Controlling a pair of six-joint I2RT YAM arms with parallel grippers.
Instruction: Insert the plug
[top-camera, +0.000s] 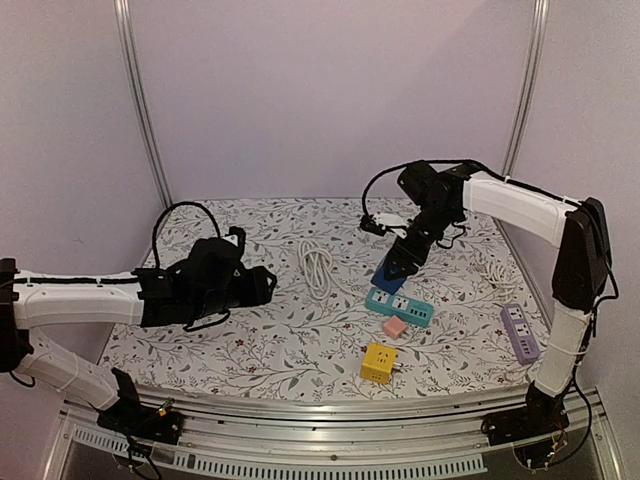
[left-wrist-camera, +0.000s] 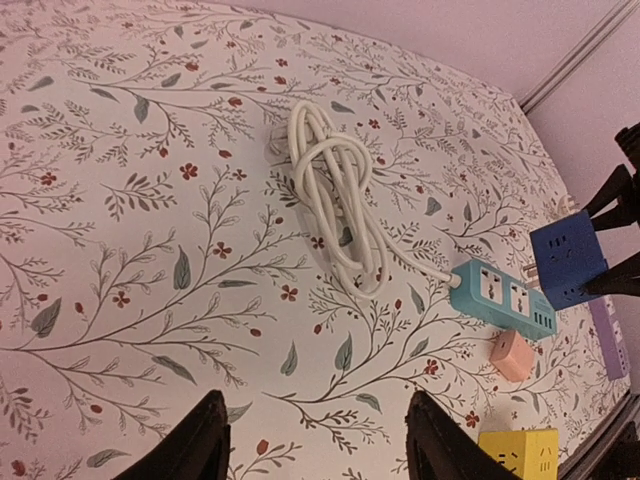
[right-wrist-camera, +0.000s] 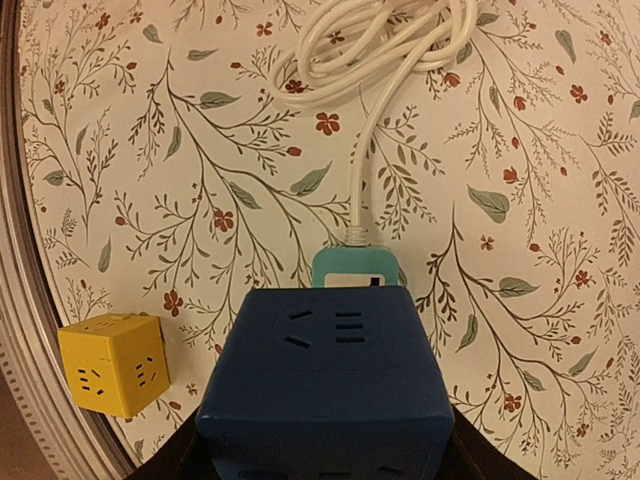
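My right gripper (top-camera: 403, 258) is shut on a dark blue cube plug adapter (top-camera: 391, 273) and holds it just above the teal power strip (top-camera: 399, 305). In the right wrist view the blue cube (right-wrist-camera: 325, 385) fills the foreground and hides most of the teal strip (right-wrist-camera: 352, 268). In the left wrist view the blue cube (left-wrist-camera: 567, 260) hangs over the teal strip's (left-wrist-camera: 502, 297) far end, prongs down. My left gripper (left-wrist-camera: 312, 445) is open and empty over bare cloth at the left (top-camera: 262, 283).
The teal strip's white cable coil (top-camera: 318, 265) lies mid-table. A pink adapter (top-camera: 395, 327) and a yellow cube (top-camera: 378, 362) sit in front of the strip. A purple power strip (top-camera: 519, 331) lies at the right edge beside the right arm's base.
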